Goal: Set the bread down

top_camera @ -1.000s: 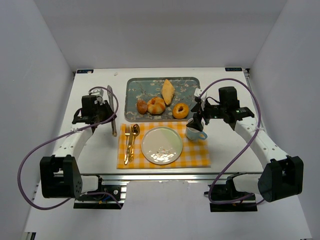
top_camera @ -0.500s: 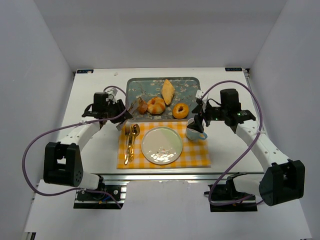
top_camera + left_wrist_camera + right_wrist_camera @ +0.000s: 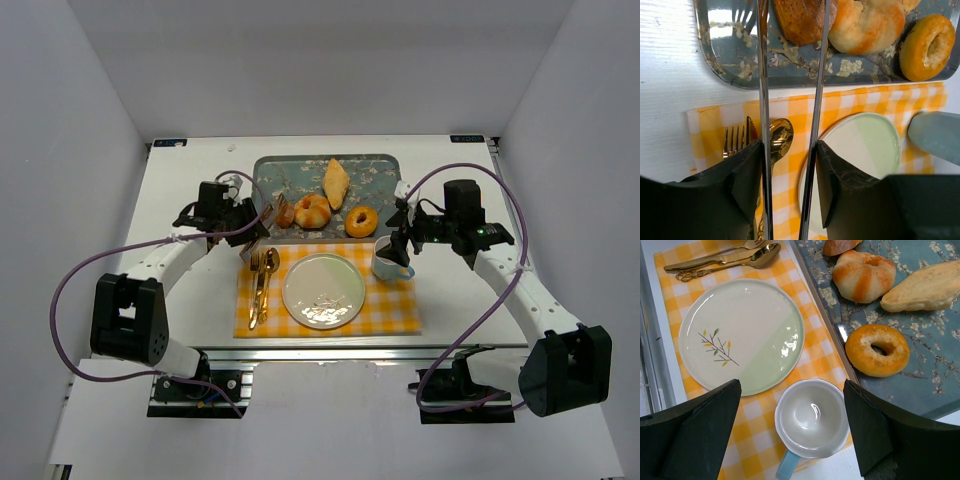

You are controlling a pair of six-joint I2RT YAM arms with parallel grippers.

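- Bread (image 3: pixel 802 20): lying on the tray (image 3: pixel 720 55), between the two arms of the tongs (image 3: pixel 763 90), near their far end.
- Tongs: arms apart, not pinching yet; gripped around the middle by the left gripper (image 3: pixel 788 150).
- One second ago: far off to the side, arms squeezed closer. Now over the tray and spread wider, so probably ready to pinch.
- Left wrist view: a gap between one tong arm and the bread. From the top, too tiny to tell.
- Right wrist view: no tongs, just the right gripper (image 3: pixel 791 390) wide open above the cup (image 3: pixel 812 417).
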